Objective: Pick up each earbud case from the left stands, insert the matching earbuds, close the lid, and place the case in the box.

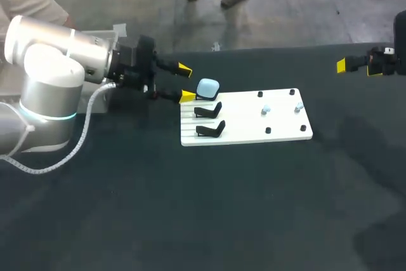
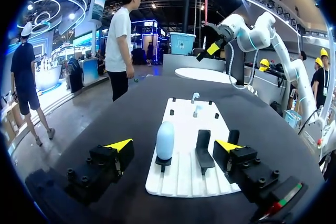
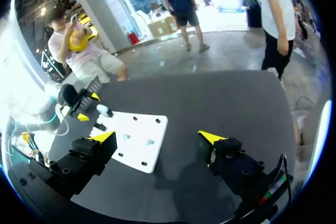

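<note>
1. Left gripper [image 1: 185, 82]: fingers spread wide, pinching nothing. It hovers just off the far-left corner of the white flat board [image 1: 254, 132], which lies on the dark tabletop [image 1: 190, 207] towards its far edge.
2. Pale blue rounded earbud case [image 1: 208, 87]: lid down, perched on the farthest of the three black angled stands [image 1: 209, 111] along the board's left edge. It is ahead of the spread fingers and untouched. The other two stands are bare.
3. Two small pale earbuds [image 1: 265, 111] lie apart on the board's right half, among short black pegs [image 1: 268, 130].
4. Right gripper [image 3: 157, 139]: fingers spread and empty, at the tabletop's far-right corner, well apart from the board.
5. Box: a light grey crate at the table's left edge, partly hidden behind the left arm.
6. Risk A: the nearer left fingertip is just beside the board's left edge and near the middle stand. An advance that runs low or skewed could catch either one, drag the board and scatter the earbuds.
7. Risk B: the case looks smooth and rounded and only rests on a narrow stand. If one pad arrives first, it would likely tip the case off before the second pad meets it.
8. Risk C: a pinch across the lid would probably hold it shut, so the case could not be opened for the earbuds.
</note>
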Robot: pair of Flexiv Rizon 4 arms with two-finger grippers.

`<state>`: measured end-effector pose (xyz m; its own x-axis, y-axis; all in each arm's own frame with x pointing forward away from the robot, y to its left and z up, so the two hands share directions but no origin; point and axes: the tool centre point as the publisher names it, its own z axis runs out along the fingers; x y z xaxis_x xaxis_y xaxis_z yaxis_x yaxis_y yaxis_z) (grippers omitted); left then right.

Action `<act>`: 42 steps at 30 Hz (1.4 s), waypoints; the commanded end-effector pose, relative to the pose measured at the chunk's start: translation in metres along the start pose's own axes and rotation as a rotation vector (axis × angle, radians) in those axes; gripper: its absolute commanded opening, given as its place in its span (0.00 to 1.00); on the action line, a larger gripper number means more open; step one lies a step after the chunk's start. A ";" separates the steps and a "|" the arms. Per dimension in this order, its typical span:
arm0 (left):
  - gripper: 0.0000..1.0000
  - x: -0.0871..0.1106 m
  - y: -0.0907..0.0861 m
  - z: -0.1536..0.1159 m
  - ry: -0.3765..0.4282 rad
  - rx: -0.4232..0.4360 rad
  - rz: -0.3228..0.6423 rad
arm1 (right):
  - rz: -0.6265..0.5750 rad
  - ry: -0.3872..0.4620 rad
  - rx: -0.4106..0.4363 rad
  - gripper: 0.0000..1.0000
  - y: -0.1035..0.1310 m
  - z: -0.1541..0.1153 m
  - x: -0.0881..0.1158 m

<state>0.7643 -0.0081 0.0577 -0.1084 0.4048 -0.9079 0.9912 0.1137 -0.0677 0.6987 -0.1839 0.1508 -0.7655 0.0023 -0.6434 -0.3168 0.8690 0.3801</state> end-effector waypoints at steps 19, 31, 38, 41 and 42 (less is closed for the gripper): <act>0.81 0.005 0.001 0.027 -0.023 0.015 -0.011 | -0.001 0.000 -0.002 1.00 -0.001 0.001 0.000; 0.77 0.010 0.008 0.036 -0.026 0.034 -0.019 | -0.001 0.000 -0.002 1.00 -0.001 0.001 0.000; 0.73 0.010 0.013 0.040 -0.029 0.043 -0.019 | -0.001 0.000 -0.002 1.00 -0.001 0.001 0.000; 0.73 0.012 0.016 0.042 -0.030 0.044 -0.022 | -0.001 0.000 -0.002 1.00 -0.001 0.001 0.000; 0.73 0.013 0.017 0.043 -0.031 0.045 -0.023 | -0.001 0.000 -0.002 1.00 -0.001 0.001 0.000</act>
<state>0.7757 -0.0375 0.0313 -0.1287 0.3755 -0.9178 0.9906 0.0922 -0.1012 0.6987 -0.1839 0.1508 -0.7655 0.0024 -0.6434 -0.3168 0.8690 0.3801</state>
